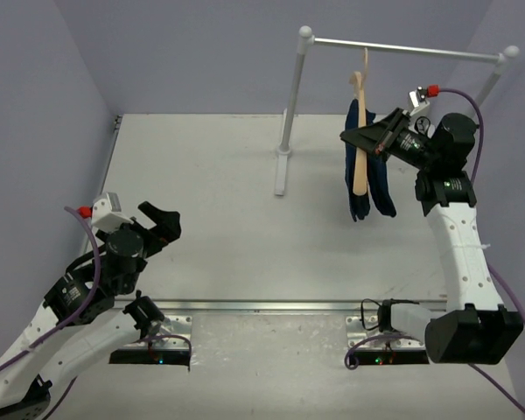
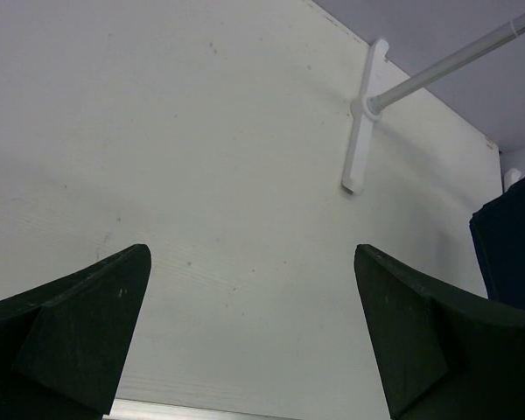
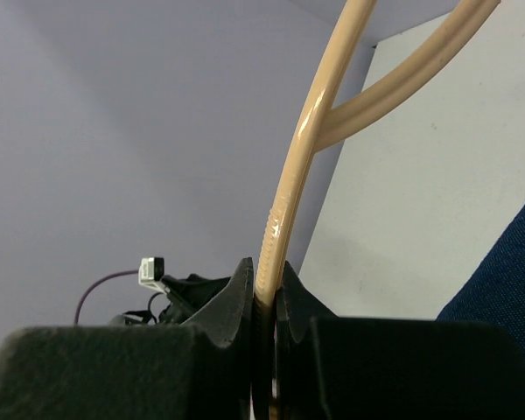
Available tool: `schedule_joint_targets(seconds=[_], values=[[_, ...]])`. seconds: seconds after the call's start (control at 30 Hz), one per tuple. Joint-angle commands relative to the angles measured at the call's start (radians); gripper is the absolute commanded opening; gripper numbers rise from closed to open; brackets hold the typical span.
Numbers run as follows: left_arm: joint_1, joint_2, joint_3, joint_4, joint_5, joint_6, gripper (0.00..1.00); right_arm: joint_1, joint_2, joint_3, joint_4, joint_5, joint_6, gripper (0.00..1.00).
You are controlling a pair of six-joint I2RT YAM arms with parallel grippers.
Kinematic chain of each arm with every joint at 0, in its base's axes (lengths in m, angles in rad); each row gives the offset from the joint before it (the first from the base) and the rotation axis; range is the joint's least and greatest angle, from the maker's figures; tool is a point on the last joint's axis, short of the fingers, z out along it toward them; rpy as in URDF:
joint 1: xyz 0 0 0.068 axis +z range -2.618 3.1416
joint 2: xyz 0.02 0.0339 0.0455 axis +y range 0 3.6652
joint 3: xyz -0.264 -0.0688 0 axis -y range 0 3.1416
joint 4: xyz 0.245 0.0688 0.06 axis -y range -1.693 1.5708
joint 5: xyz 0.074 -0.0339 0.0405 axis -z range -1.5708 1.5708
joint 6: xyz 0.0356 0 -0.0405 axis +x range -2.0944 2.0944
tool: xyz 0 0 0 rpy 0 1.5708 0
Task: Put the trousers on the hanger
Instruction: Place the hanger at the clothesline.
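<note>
The tan wooden hanger (image 1: 360, 166) hangs edge-on under the white rail (image 1: 402, 48), its hook reaching up to the bar. The dark navy trousers (image 1: 381, 188) are draped over it and hang down both sides. My right gripper (image 1: 350, 138) is shut on the hanger (image 3: 289, 192); in the right wrist view the gripper (image 3: 264, 280) pinches its ribbed arm, and blue cloth of the trousers (image 3: 507, 280) shows at the lower right. My left gripper (image 1: 166, 223) stands open and holds nothing, low at the near left. In its wrist view the gripper (image 2: 252, 254) shows bare table between its fingers.
The rail stands on two ball-topped posts; the left post (image 1: 293, 96) rises from a flat foot (image 2: 363, 131) on the table at the back centre. A metal strip (image 1: 271, 306) runs along the near edge by the arm bases. Purple walls enclose the table.
</note>
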Motion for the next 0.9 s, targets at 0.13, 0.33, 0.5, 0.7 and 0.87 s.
schedule_joint_targets(seconds=[0.13, 0.33, 0.5, 0.7, 0.87], values=[[0.005, -0.029, -0.005, 0.042, 0.008, 0.019, 1.0, -0.025, 0.133, 0.192, 0.169, -0.025, -0.086, 0.0], [0.006, -0.035, -0.009, 0.049, 0.021, 0.029, 1.0, -0.03, 0.217, 0.227, 0.279, -0.035, -0.061, 0.0], [0.005, -0.04, -0.015, 0.074, 0.044, 0.057, 1.0, -0.038, 0.305, 0.295, 0.331, -0.038, -0.051, 0.0], [0.005, -0.041, -0.025, 0.095, 0.062, 0.073, 1.0, -0.046, 0.393, 0.308, 0.425, -0.035, -0.003, 0.0], [0.006, -0.04, -0.028, 0.101, 0.068, 0.08, 1.0, -0.047, 0.422, 0.28, 0.506, -0.052, 0.045, 0.0]])
